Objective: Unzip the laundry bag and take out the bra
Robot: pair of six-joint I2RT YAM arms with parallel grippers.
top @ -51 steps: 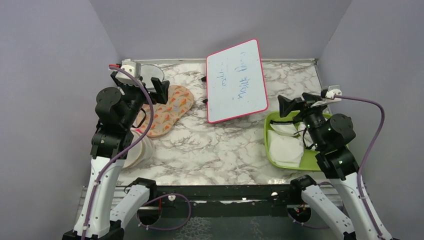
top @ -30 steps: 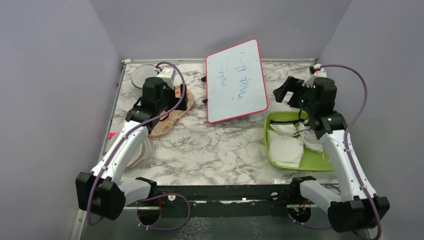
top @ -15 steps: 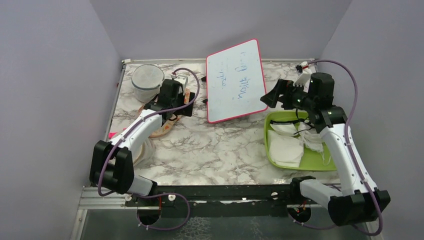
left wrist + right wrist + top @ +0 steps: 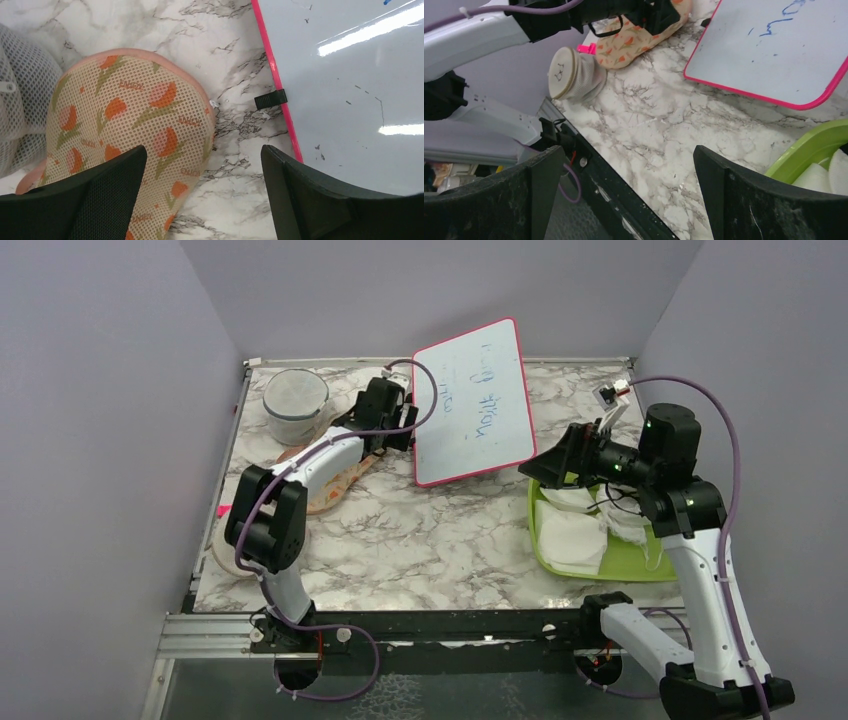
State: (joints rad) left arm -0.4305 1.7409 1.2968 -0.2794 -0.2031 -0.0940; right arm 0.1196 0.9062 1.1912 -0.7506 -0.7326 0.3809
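Observation:
The laundry bag (image 4: 325, 490) lies flat at the back left, peach-pink with orange and green motifs, and my left arm covers much of it. In the left wrist view its rounded far end (image 4: 125, 125) fills the left half, with a small pale tab (image 4: 214, 104) at its edge. My left gripper (image 4: 385, 430) is open and empty above that end, its jaws spanning the bag's edge and bare marble (image 4: 205, 195). My right gripper (image 4: 555, 460) is open and empty, raised over the tray's back-left corner. The bra is hidden.
A pink-framed whiteboard (image 4: 470, 400) leans at the back centre, close to my left gripper. A white mesh cylinder (image 4: 295, 400) stands at the back left. A white disc pouch (image 4: 574, 75) lies at the left. A green tray (image 4: 620, 555) at the right holds white garments (image 4: 570, 535).
My left arm has stretched forward and right along the bag to its far end by the whiteboard. My right gripper has swung left and lower, in front of the whiteboard's corner.

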